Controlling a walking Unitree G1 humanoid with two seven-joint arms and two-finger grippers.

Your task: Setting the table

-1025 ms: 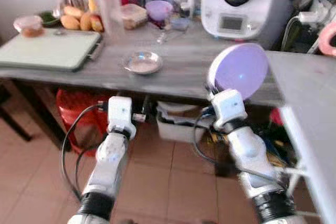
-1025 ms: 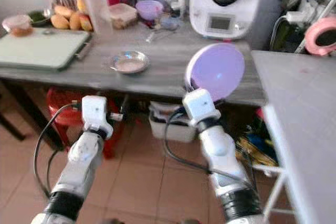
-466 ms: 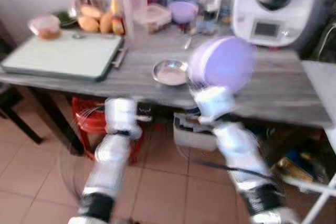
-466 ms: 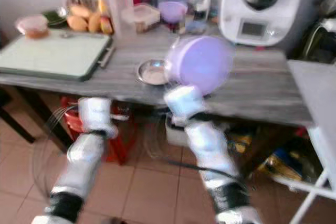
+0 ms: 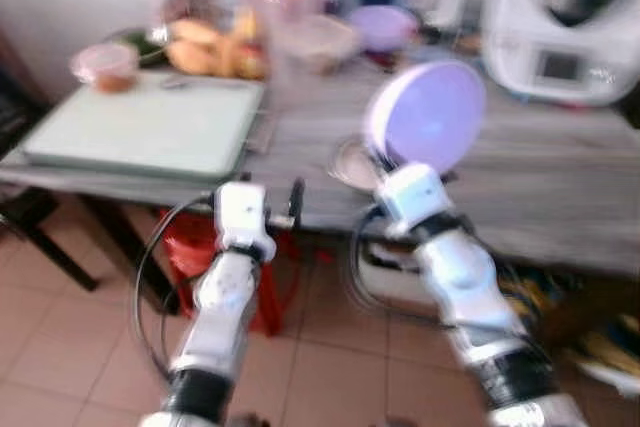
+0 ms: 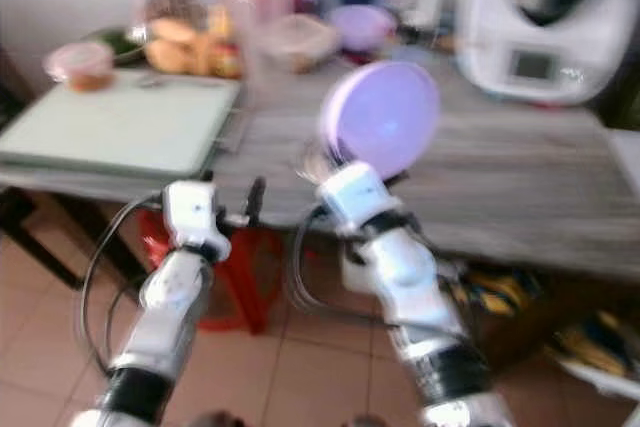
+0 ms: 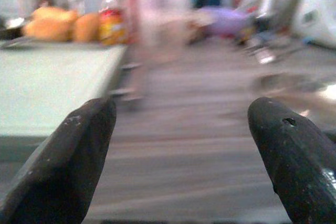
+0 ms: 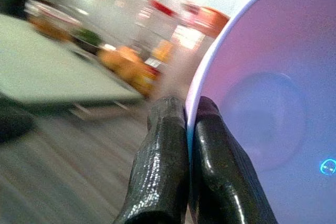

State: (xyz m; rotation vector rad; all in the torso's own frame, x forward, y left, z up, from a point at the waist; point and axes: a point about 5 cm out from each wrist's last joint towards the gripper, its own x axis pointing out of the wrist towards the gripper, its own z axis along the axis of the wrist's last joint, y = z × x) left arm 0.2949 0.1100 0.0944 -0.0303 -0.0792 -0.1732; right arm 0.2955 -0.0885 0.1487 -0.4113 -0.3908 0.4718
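Observation:
A round purple bowl (image 5: 428, 117) stands on edge in the air over the front of the grey wooden table (image 5: 560, 182), and my right gripper (image 8: 188, 109) is shut on its rim. Both black fingers (image 8: 160, 171) pinch the bowl's edge (image 8: 252, 124). A small metal dish (image 5: 345, 159) lies on the table just behind the bowl, partly hidden. My left gripper (image 7: 181, 109) is open at table height by the front edge, its fingers (image 7: 68, 166) wide apart with nothing between them. It points across the table. The eye views are blurred.
A pale green tray (image 5: 150, 127) lies on the table's left part. Behind it are bread rolls (image 5: 200, 52), a small tub (image 5: 105, 62), bottles and a purple bowl (image 5: 385, 25). A white kitchen machine (image 5: 570, 17) stands at the back right. A red stool (image 5: 190, 247) sits under the table.
The whole picture has shifted rightward, so the camera has turned left along the table. The right gripper still holds the bowl upright. The left gripper stays open at the table edge.

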